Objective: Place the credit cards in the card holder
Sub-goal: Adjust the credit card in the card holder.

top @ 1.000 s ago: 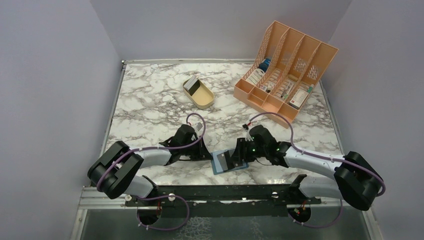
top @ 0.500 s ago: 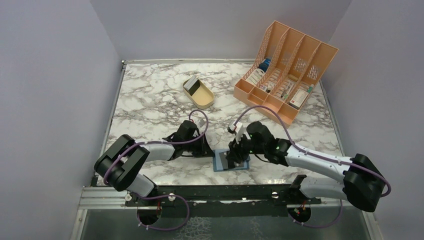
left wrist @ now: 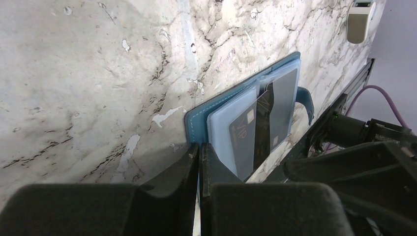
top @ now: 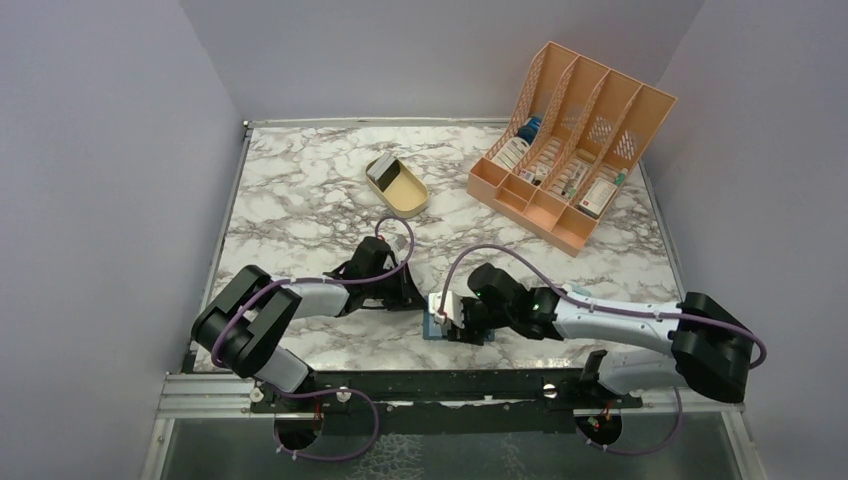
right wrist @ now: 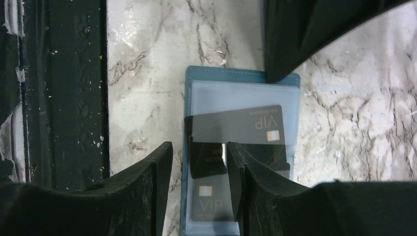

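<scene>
The card holder (right wrist: 241, 73) lies open near the table's front edge, teal border around pale blue pockets; in the top view only a sliver (top: 432, 330) shows beside my right gripper (top: 450, 322). One black VIP credit card (right wrist: 236, 125) sits in the left pocket and another (right wrist: 209, 201) in the right one. Their bare inner parts meet between the pockets. My right gripper (right wrist: 199, 147) hovers open over the cards, one finger over the middle. My left gripper (left wrist: 199, 146) is shut on the holder's teal edge (left wrist: 194, 123).
A tan oval tray (top: 398, 186) holding a small dark item stands mid-table. The orange slotted file rack (top: 570, 140) with boxes is at the back right. The black frame rail (top: 430, 385) runs just below the holder. Grey walls close in on the left, right and back.
My right arm has swung left over the holder, now covering most of it, and its jaws have widened a little. The left gripper has stayed at the holder's edge.
</scene>
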### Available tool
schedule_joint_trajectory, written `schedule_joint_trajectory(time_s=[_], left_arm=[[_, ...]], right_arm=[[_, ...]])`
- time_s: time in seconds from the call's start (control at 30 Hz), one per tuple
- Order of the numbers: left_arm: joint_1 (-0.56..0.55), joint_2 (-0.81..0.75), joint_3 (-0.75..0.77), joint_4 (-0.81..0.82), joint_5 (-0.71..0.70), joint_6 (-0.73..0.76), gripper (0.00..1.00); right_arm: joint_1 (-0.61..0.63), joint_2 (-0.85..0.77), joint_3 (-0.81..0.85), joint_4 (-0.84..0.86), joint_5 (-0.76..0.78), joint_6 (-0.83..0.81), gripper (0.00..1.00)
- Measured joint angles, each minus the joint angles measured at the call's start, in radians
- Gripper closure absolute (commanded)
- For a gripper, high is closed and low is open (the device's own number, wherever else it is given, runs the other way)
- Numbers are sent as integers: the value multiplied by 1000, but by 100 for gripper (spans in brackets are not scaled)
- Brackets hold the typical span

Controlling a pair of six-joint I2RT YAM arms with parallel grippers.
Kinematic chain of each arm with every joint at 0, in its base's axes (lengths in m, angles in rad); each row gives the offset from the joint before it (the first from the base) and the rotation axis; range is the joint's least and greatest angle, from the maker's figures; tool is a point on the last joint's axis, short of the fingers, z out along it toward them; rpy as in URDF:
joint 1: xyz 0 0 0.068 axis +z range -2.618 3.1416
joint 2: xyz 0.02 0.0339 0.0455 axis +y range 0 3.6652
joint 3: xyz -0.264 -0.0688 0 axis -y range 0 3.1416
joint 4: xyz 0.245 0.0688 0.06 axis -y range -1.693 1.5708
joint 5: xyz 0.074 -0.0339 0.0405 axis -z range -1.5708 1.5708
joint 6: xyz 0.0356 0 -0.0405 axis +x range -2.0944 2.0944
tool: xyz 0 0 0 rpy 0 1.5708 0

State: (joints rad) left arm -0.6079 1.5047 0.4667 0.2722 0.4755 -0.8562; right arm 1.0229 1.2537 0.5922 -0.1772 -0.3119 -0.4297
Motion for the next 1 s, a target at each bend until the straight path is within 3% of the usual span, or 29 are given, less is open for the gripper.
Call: schedule_joint_trajectory(time_s=[0.43, 1.0], left_arm=[[0, 0, -5, 4, 14, 3, 92], [6, -26, -43, 34, 14, -5, 91]], right_arm=[[84, 102, -45, 111, 155, -92, 54], [97, 103, -70, 233, 225, -84, 66]])
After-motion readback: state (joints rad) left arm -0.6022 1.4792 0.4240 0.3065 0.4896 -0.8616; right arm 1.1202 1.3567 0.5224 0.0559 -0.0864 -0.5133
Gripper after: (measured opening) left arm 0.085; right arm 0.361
